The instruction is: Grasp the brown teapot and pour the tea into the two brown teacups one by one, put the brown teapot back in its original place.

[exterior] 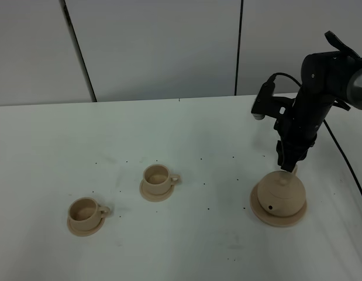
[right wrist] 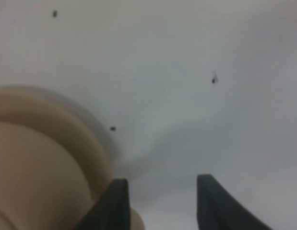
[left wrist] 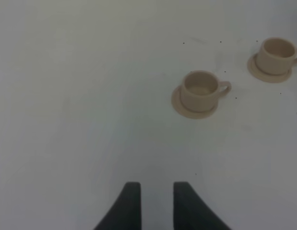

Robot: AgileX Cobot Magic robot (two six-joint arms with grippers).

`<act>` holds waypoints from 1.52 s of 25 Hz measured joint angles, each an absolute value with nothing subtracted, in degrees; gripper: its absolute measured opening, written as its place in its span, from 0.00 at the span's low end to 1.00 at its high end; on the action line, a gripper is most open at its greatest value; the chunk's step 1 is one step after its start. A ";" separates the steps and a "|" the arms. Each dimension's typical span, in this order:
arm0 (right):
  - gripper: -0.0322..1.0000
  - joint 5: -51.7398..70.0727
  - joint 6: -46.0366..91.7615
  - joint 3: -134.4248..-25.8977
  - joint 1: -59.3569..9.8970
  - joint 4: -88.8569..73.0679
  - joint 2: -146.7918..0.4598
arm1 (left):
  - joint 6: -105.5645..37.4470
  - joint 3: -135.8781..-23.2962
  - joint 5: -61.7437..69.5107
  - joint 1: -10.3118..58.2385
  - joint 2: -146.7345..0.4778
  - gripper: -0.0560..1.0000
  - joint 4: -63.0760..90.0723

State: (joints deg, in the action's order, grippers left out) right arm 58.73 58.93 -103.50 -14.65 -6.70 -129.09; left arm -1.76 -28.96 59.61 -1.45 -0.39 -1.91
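Brown teapot (exterior: 279,196): stands upright with its lid on, on the plate (exterior: 283,223) at the right of the table (exterior: 186,252). Its spout faces the near left.
Handle: not clearly visible. I judge it lies on the pot's far side, under the arm.
Right gripper (exterior: 288,165): hangs just over the pot's far edge, close to the lid. Its fingers are apart and grasp nothing. In the wrist view there is bare table between them, and the pot's body lies beside one finger (right wrist: 117,201).
Risk, missed grasp: the gap looks offset from the pot, so closing here would likely catch air or only graze the wall.
Risk, knock: coming down off-centre could push the pot across the plate or tip it, and that could shake the lid loose.
Risk, plate: a grip that drags sideways may shift the plate, so the return spot moves.
Middle teacup (exterior: 158,177): stands on its saucer, well apart from the pot.
Left teacup (exterior: 84,211): stands on its saucer, further off.
Risk, pouring: the cups have small mouths, and a weak hold on the pot would let it swing and spill or bump a cup.
Left gripper (left wrist: 155,188): released and empty over bare table, with the cups ahead of it.
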 joint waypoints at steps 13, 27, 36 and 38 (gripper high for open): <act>0.35 62.50 53.54 -103.55 -14.65 -3.26 -129.09 | -1.76 -28.96 59.67 -1.45 -0.39 0.28 -1.91; 0.35 66.19 45.85 -103.55 -14.65 0.55 -129.09 | -1.76 -28.96 59.67 -1.45 -0.39 0.28 -1.91; 0.35 69.12 40.67 -103.55 -14.65 2.76 -129.09 | -1.76 -28.96 59.67 -1.45 -0.39 0.28 -1.91; 0.35 69.23 39.72 -103.55 -14.65 2.97 -129.09 | -1.76 -28.96 59.67 -1.45 -0.39 0.28 -1.91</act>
State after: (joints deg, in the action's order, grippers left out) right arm 69.23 39.72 -103.55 -14.65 2.97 -129.09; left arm -1.76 -28.96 59.67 -1.45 -0.39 -1.91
